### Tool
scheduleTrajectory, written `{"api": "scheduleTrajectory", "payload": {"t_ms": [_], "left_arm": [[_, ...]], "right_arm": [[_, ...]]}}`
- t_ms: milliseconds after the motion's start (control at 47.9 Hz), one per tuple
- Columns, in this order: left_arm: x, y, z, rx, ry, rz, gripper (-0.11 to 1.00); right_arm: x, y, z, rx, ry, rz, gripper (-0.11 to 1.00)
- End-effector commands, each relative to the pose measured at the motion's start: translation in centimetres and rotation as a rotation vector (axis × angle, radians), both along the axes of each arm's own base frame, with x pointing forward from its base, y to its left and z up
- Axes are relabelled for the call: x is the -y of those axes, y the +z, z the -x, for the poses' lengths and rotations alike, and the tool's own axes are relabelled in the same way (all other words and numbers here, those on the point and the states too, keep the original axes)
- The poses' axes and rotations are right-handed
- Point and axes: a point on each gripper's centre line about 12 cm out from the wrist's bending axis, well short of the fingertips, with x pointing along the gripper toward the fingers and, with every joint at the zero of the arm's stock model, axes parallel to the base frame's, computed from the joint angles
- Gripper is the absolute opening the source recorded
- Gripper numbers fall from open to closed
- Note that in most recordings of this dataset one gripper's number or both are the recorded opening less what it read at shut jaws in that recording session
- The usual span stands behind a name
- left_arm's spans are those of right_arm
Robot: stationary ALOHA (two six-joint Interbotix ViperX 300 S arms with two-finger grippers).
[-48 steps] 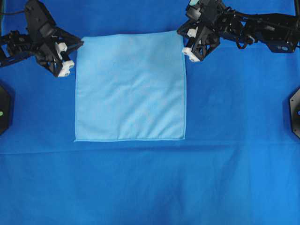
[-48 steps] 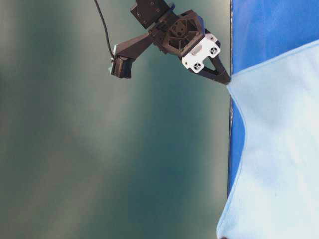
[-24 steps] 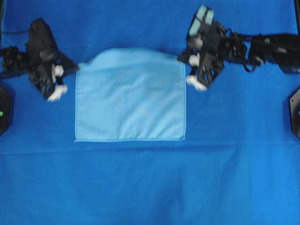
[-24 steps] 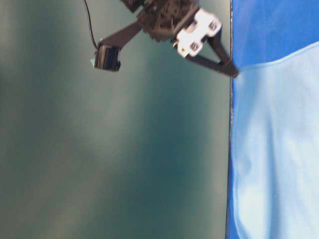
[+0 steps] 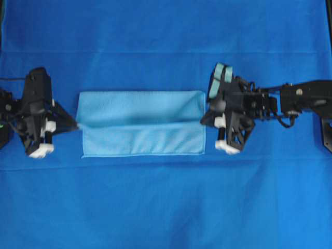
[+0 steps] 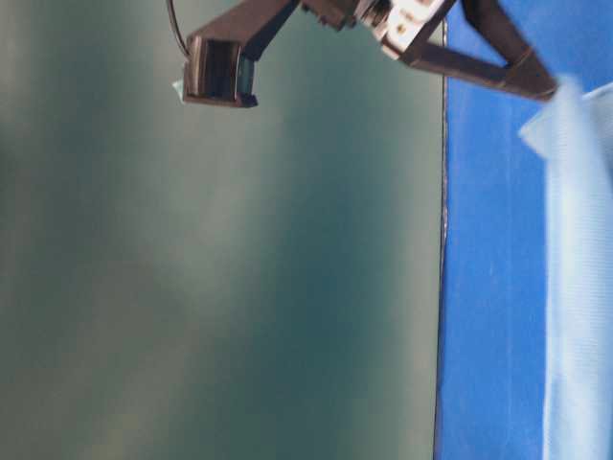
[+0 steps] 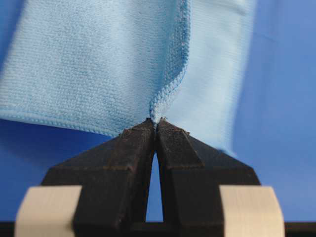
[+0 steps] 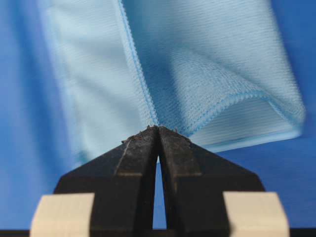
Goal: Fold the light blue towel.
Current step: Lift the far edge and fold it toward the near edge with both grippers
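The light blue towel (image 5: 140,142) lies on the table, partly doubled over. Its back half is lifted and drawn forward over the front half, leaving a strip of the front half showing. My left gripper (image 5: 77,125) is shut on the towel's left back corner. In the left wrist view the jaws (image 7: 156,121) pinch the hem of the towel (image 7: 89,64). My right gripper (image 5: 203,122) is shut on the right back corner. In the right wrist view it (image 8: 158,128) pinches the hem of the towel (image 8: 212,64). The table-level view shows one gripper (image 6: 551,91) holding a towel corner (image 6: 575,287).
A darker royal-blue cloth (image 5: 166,207) covers the whole table. Black arm bases sit at the left edge (image 5: 4,132) and the right edge (image 5: 327,129). The table-level view shows the table's edge (image 6: 443,240) against a dark green backdrop.
Both grippers have moved from the back toward the front, carrying the towel's back corners. The back edge has travelled over the towel, and the visible towel has shrunk from a square to a band.
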Motion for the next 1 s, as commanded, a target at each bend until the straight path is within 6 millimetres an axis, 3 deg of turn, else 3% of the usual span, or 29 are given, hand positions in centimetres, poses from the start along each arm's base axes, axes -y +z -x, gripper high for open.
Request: {"api": "scheduleTrajectory", "payload": {"t_ms": [0,209,731,794,982], "left_arm": [[1.2,0.4,-0.5,0.015,-0.041,0.017,0.01],[3.2,0.0,-1.4,-0.008,-0.096,0.040,0.01],[2.7,-0.9,-2.9,-0.027,-0.068,0.032,0.03],[2.7,-0.8,-3.0,-0.024,-0.066,0.033,0.14],[2.7,0.0,-3.1,-0.001,-0.073,0.032,0.70]], "right_arm": [[-1.1,1.0,-0.1,0.032,0.016,-0.017,0.01],[-2.6,1.0,-0.2,0.029,0.035,-0.041,0.01],[-2.1,-0.6,-0.8,0.006,0.004,-0.054,0.02],[-2.1,-0.5,-0.9,0.012,-0.004,-0.060,0.09],[-2.1,1.2,-1.2,0.064,0.022,-0.038,0.63]]}}
